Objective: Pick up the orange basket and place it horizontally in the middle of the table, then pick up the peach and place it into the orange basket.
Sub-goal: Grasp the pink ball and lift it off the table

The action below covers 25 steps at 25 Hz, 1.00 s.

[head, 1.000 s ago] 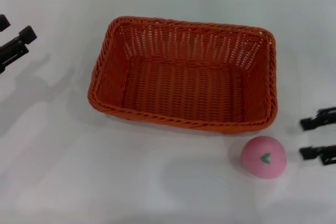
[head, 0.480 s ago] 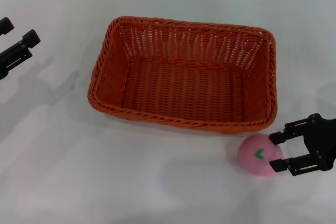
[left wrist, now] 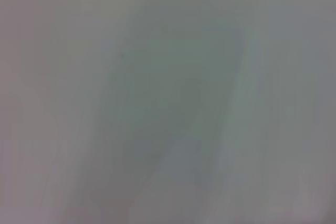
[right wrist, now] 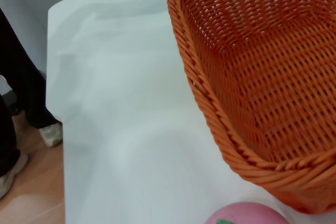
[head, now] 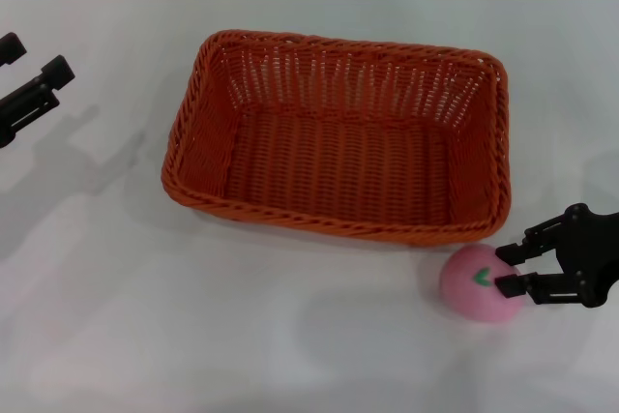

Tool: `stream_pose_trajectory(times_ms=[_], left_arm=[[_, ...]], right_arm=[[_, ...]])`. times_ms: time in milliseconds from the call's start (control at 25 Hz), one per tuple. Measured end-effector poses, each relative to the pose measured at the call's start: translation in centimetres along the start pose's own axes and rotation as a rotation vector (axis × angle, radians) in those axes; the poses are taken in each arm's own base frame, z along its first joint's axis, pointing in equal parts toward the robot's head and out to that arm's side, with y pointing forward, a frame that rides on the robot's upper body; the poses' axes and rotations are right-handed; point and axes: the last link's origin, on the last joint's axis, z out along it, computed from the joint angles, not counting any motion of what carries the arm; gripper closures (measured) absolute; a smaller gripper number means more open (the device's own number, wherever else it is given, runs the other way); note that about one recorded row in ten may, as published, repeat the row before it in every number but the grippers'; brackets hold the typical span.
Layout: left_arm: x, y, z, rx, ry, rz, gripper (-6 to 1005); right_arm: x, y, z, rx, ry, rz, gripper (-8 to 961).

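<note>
One green leaf mark point(head: 479, 278) on peach point(head: 474, 289), no txt

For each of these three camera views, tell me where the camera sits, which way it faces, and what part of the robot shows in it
Head view: on the robot's head, looking forward and down at the table, the orange basket and the peach; the left gripper and the right gripper show.
Left wrist view: on the left wrist, facing a blank pale surface; no robot part visible.
Right wrist view: on the right wrist, facing basket and peach; no fingers visible.
Shared: head and right wrist both show basket and peach.
</note>
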Motion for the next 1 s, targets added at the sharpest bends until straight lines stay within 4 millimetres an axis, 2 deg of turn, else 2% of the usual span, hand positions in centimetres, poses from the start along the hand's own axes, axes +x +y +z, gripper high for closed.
stream_pose_trajectory(times_ms=[280, 480, 840, 1000], left_arm=[[0.0, -0.1, 0.0, 0.004, -0.002, 0.0, 180], [-0.1, -0.1, 0.0, 0.006, -0.003, -0.001, 180], [-0.1, -0.1, 0.0, 0.01, -0.003, -0.001, 181], [-0.1, -0.1, 0.0, 0.01, -0.003, -0.001, 181]], right_arm=[[0.1, -0.2, 0.0, 0.017, -0.002, -0.024, 708], [0.1, -0.1, -0.2, 0.002, -0.005, -0.048, 777], [-0.3, 0.9, -2.4, -0.069, -0.036, -0.091, 907], [-1.1, 1.4, -2.7, -0.12, -0.069, -0.149, 909]])
